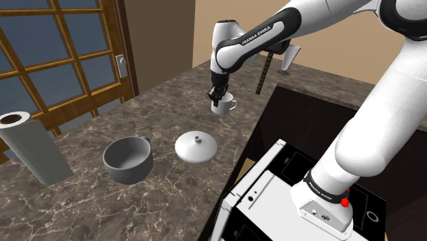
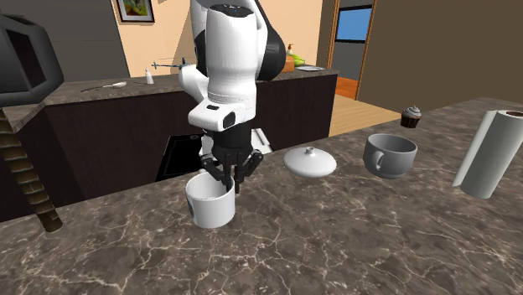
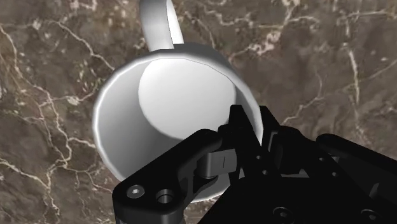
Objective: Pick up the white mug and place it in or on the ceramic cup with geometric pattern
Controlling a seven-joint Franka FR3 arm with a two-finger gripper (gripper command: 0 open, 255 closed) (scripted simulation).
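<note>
Standing by the dark marble countertop [image 1: 82, 205] and reading the shoulder view from its left edge: one roll of paper towels [image 1: 31, 147] stands upright at the far left, in front of a wood-framed window [image 1: 55, 55]. Next comes one grey cup [image 1: 128, 159], wide, mouth up and empty. Just beside it, apart from it, one white lid [image 1: 196, 147] lies knob up. Further toward the middle and higher in the frame, well apart from the grey cup, is the single white mug [image 1: 222, 104], upright with its handle toward the right. The black gripper [image 1: 217, 96] comes down onto its rim from above. In the wrist view the fingers [image 3: 238, 127] are pinched on the mug's [image 3: 172, 89] wall, one inside and one outside, about a quarter turn round from the handle, so the gripper [image 3: 253, 130] is clamped on it. The mug's base looks level with the marble; I cannot tell whether it is lifted. The one white arm [image 1: 315, 20] carries the only legible writing, "FRANKA EMIKA", on its forearm, and its stand [image 1: 274, 205] sits at the lower right. In the second exterior view the order runs mug [image 2: 209, 201] with gripper [image 2: 228, 180], lid [image 2: 309, 162], grey cup [image 2: 390, 155], one cupcake [image 2: 410, 116] behind it, then the roll [image 2: 490, 155] at the right edge.
</note>
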